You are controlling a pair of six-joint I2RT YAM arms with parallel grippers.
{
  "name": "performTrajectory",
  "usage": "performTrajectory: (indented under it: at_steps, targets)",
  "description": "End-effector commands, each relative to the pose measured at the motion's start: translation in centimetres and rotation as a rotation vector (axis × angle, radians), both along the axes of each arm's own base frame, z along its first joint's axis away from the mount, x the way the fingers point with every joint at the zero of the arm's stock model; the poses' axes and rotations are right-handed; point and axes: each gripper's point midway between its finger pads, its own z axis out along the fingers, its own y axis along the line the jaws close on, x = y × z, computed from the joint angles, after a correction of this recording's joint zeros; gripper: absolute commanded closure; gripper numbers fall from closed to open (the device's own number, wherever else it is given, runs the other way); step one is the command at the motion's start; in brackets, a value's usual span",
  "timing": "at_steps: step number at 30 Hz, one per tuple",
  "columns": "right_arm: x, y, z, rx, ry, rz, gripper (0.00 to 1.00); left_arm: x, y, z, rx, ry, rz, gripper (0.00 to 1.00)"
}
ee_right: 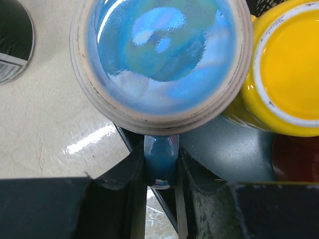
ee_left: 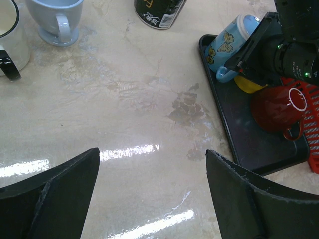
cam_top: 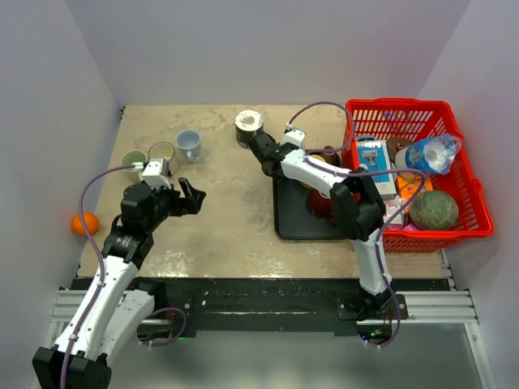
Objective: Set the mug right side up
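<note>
My right gripper (ee_right: 160, 174) clenches the handle (ee_right: 160, 154) of the mug (ee_right: 159, 55). The glazed ceramic looks slick, rigid and breakable, so I hold firm; my left gripper (ee_left: 152, 184) gapes empty.

blue mug (ee_right: 159, 59) handle half hidden between fingers (ee_right: 124, 174), yellow mug (ee_right: 286, 64) cropped at right

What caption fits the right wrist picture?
Right gripper pinching the blue mug by its handle, base toward camera, yellow mug alongside.

I see a red basket (cam_top: 397, 104) at right, a black tray (cam_top: 293, 220) beside it carrying a yellow mug (ee_right: 289, 64) and red mug (ee_left: 276, 107), a green mug (cam_top: 133, 161), white mug (cam_top: 161, 152) and pale blue mug (cam_top: 189, 144) upright far left, an orange (cam_top: 84, 223) by the table's (cam_top: 227, 219) left edge
</note>
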Motion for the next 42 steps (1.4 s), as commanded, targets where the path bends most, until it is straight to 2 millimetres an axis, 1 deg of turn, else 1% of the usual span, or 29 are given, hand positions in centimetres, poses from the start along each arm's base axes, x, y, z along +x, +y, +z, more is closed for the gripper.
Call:
performTrajectory:
  at_steps: [1,6,7,10,11,12,13,14,15,16,17,18,19,20,21,22,23,24,25,26,27,29,30,31,32,33,36,37,42]
  targets:
    - [0.7,-0.3,4.0,0.038,-0.1,0.02,1.0,0.3,-0.2,1.6,0.005,-0.062,-0.02,0.09]
    - [0.8,0.2,6.8,0.067,-0.167,0.098,1.0,0.3,-0.3,1.5,0.003,-0.058,-0.024,0.09]
    - [1.0,0.4,8.2,0.098,-0.212,0.111,1.0,0.3,-0.3,1.5,0.002,-0.056,-0.024,0.09]
    - [1.0,1.1,9.9,0.148,-0.276,0.172,1.0,0.3,-0.3,1.5,0.0,-0.055,-0.025,0.09]
    - [0.7,1.2,11.5,0.177,-0.306,0.188,1.0,0.3,-0.3,1.5,0.0,-0.055,-0.025,0.09]
    - [0.8,1.4,12.4,0.186,-0.33,0.202,1.0,0.3,-0.3,1.5,0.0,-0.057,-0.025,0.09]
    - [0.5,1.3,12.6,0.189,-0.332,0.209,1.0,0.3,-0.3,1.4,0.0,-0.054,-0.025,0.09]
    - [0.2,1.1,14.1,0.205,-0.356,0.216,1.0,0.3,-0.3,1.4,0.0,-0.054,-0.026,0.09]
    - [0.0,1.1,14.7,0.212,-0.368,0.224,1.0,0.3,-0.4,1.5,-0.001,-0.057,-0.026,0.09]
    - [-0.3,1.1,15.1,0.22,-0.375,0.235,1.0,0.3,-0.4,1.5,-0.003,-0.056,-0.027,0.09]
    - [-0.9,0.9,16.7,0.248,-0.4,0.25,1.0,0.2,-0.4,1.5,-0.003,-0.054,-0.03,0.09]
    - [-1.2,0.9,17.6,0.265,-0.416,0.262,1.0,0.2,-0.4,1.4,-0.003,-0.053,-0.03,0.09]
    - [-1.8,0.9,17.6,0.279,-0.415,0.276,1.0,0.2,-0.5,1.5,-0.004,-0.056,-0.031,0.09]
    - [-2.8,1.0,19.4,0.328,-0.444,0.309,1.0,0.1,-0.6,1.5,-0.008,-0.056,-0.04,0.09]
    - [-3.2,1.2,20.5,0.362,-0.472,0.331,1.0,0.1,-0.8,1.6,-0.013,-0.057,-0.054,0.09]
    - [-3.9,1.3,20.0,0.377,-0.465,0.359,1.0,0.0,-1.3,1.9,-0.023,-0.069,-0.082,0.09]
    - [-4.8,1.9,20.9,0.422,-0.476,0.412,1.0,-0.7,-2.7,2.2,-0.049,-0.068,-0.168,0.09]
    - [-5.7,1.8,23.3,0.464,-0.538,0.44,1.0,-1.1,-3.4,2.8,-0.07,-0.078,-0.211,0.09]
    - [-6.6,1.9,23.1,0.486,-0.535,0.47,1.0,-1.3,-4.1,3.8,-0.097,-0.106,-0.251,0.08]
    - [-7.6,2.4,23.8,0.526,-0.543,0.521,1.0,-2.1,-5.2,4.6,-0.142,-0.106,-0.32,0.08]
    - [-8.7,2.2,25.8,0.574,-0.59,0.542,1.0,-2.4,-5.7,5.3,-0.169,-0.117,-0.348,0.07]
    - [-10.3,2.8,26.0,0.642,-0.574,0.596,1.0,-2.9,-6.7,7.4,-0.249,-0.146,-0.392,0.07]
    - [-11.3,2.7,27.8,0.691,-0.622,0.618,1.0,-3.1,-7.0,8.1,-0.279,-0.157,-0.405,0.06]
    - [-12.1,3.2,28.3,0.733,-0.623,0.656,1.0,-3.2,-7.5,9.8,-0.338,-0.198,-0.423,0.06]
    - [-12.7,3.3,28.9,0.769,-0.632,0.673,1.0,-3.8,-8.1,10.5,-0.37,-0.207,-0.475,0.06]
    - [-13.5,3.5,29.7,0.837,-0.642,0.679,1.0,-4.1,-8.5,12.4,-0.398,-0.284,-0.516,0.05]
    - [-15.3,4.6,31.2,1.007,-0.647,0.725,1.0,-5.1,-9.4,14.3,-0.498,-0.315,-0.573,0.05]
    - [-16.2,4.9,31.9,1.061,-0.649,0.751,1.0,-5.6,-9.7,15.6,-0.527,-0.359,-0.599,0.04]
    - [-18.4,5.4,34.7,1.288,-0.693,0.772,1.0,-5.9,-11.2,17.8,-0.584,-0.395,-0.637,0.04]
